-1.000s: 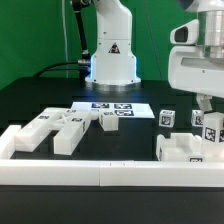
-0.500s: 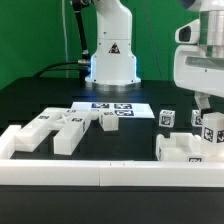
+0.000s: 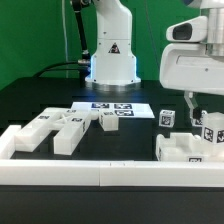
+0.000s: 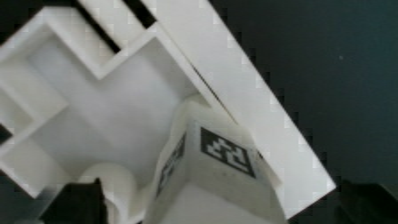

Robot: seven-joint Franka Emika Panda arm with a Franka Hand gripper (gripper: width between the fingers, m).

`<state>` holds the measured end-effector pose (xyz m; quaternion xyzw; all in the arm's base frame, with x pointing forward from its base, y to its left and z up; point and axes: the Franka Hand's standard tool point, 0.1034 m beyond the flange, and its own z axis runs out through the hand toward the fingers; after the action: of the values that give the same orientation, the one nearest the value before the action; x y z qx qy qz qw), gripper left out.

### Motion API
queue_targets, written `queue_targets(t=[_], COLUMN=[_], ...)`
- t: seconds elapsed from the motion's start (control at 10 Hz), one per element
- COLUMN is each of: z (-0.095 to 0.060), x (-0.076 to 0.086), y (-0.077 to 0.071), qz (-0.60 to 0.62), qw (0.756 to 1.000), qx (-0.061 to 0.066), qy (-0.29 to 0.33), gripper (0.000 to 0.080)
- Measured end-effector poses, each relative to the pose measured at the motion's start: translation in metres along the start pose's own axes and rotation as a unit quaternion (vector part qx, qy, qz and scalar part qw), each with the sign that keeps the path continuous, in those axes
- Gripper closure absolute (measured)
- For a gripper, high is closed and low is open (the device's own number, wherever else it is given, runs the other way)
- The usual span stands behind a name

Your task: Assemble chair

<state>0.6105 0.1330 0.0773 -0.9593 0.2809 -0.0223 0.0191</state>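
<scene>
The chair lies as loose white tagged parts. One group (image 3: 70,126) of slabs and bars sits at the exterior view's left. A second group is at the right: a notched block (image 3: 188,146), an upright tagged piece (image 3: 212,129) and a small tagged cube (image 3: 167,117). My gripper (image 3: 193,105) hangs just above that right group, with its fingers pointing down. The wrist view is filled by a white slab (image 4: 107,90) and a tagged white piece (image 4: 228,152) very close to the camera. My fingers are not clear there, but they are open.
The marker board (image 3: 115,108) lies flat in front of the robot base (image 3: 112,62). A long low white border rail (image 3: 100,171) runs along the front and turns back at the left corner (image 3: 14,138). The tabletop is black, with a green backdrop behind.
My gripper has turned in place, over the right group of parts. The parts have not moved.
</scene>
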Motion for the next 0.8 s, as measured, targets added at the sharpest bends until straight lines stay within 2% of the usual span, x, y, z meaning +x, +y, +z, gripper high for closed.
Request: queue_targets(t=[0.3,0.8], z=[0.0005,0.0004], x=[0.0016,0.0053], y=[0.0018,0.0047], qz=[-0.132,-0.313], qw=[0.991,0.95], qx=[0.0,-0.005], qy=[0.0,0.003], gripper=[0.015,0.015])
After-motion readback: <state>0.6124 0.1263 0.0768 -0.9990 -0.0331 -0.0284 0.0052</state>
